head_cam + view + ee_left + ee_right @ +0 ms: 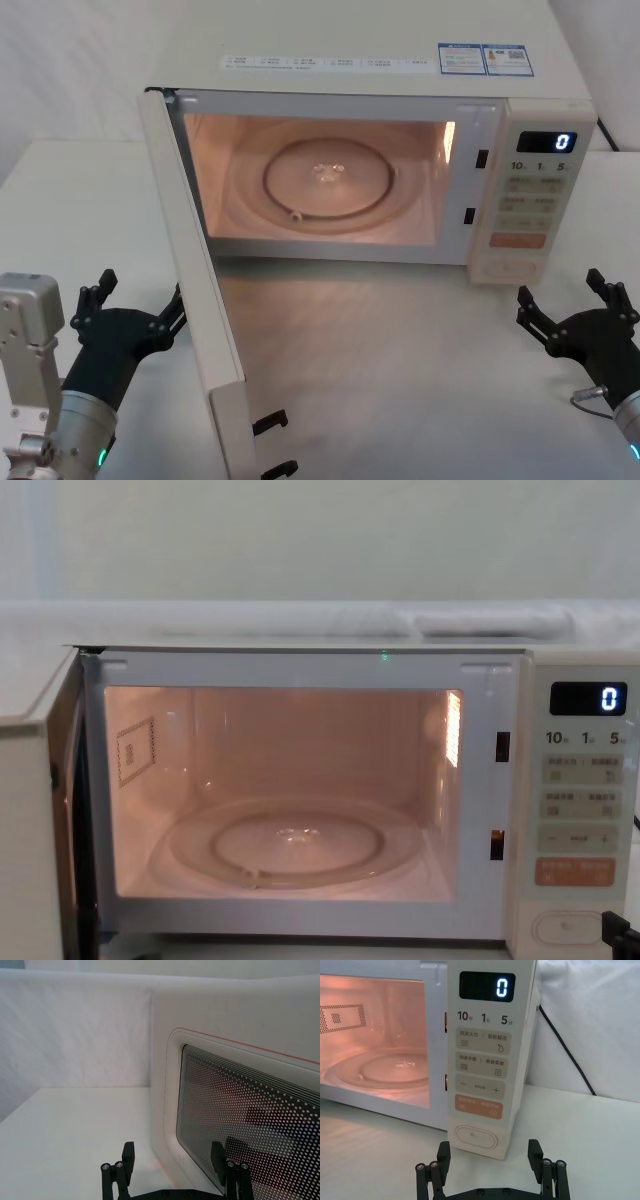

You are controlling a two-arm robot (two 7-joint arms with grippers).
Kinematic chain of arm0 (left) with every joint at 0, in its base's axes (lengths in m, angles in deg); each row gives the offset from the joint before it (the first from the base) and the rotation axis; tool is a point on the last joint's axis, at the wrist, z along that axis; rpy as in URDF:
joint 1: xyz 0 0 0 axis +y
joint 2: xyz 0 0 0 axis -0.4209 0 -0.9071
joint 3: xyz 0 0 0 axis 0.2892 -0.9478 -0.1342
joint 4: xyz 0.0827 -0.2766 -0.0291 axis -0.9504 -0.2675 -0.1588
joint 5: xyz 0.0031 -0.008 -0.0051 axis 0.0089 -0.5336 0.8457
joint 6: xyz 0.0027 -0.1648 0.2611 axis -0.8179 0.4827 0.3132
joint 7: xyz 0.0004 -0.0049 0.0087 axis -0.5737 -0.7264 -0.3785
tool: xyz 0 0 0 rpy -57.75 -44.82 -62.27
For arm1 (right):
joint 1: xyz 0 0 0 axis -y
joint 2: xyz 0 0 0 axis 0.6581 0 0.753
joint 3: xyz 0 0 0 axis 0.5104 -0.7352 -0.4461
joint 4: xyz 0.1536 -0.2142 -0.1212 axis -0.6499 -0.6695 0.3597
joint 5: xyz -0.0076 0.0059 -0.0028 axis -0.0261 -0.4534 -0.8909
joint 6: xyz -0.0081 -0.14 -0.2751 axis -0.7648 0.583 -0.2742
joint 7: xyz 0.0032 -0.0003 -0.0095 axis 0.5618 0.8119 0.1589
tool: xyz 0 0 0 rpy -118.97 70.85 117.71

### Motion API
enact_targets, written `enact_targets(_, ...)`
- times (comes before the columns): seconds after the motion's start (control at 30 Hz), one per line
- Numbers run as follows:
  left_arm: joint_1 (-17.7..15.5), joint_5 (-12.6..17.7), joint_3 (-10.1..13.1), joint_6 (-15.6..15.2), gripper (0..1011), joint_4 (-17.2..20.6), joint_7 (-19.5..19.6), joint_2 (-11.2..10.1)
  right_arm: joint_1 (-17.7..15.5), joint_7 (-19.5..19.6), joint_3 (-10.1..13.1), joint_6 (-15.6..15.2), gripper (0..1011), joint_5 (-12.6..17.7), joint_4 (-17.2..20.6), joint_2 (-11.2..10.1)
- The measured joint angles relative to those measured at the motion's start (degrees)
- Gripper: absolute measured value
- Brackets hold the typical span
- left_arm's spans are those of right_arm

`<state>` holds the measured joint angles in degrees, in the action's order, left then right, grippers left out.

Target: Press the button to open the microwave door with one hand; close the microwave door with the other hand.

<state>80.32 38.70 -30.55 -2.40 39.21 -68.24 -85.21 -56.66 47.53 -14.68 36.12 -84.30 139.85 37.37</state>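
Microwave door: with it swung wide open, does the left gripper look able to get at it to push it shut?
Probably yes. The left gripper, fingers open, sits just outside the microwave door, facing its windowed outer face, with nothing between them. The right gripper waits in front of the button.

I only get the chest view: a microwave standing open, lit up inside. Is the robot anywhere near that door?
Observer: Yes. In the head view the left end effector sits just outside the swung-out microwave door, with its fingers spread.
Operator: Is it touching the door?
Observer: I cannot tell. The left wrist view looks at the door's outer face with the dotted window close ahead.
Operator: What about the other arm?
Observer: The right end effector is open too. It is on the table side in front of the control panel, and the right wrist view shows it lined up with the button but apart from it.
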Motion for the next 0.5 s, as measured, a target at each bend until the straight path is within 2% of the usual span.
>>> enact_targets(0.5, 0.00, 0.00, 0.00, 0.00, 1001, 0.00, 0.00, 0.00, 0.00, -0.06, 0.00, 0.00, 1002, 0.03, 0.00, 0.00)
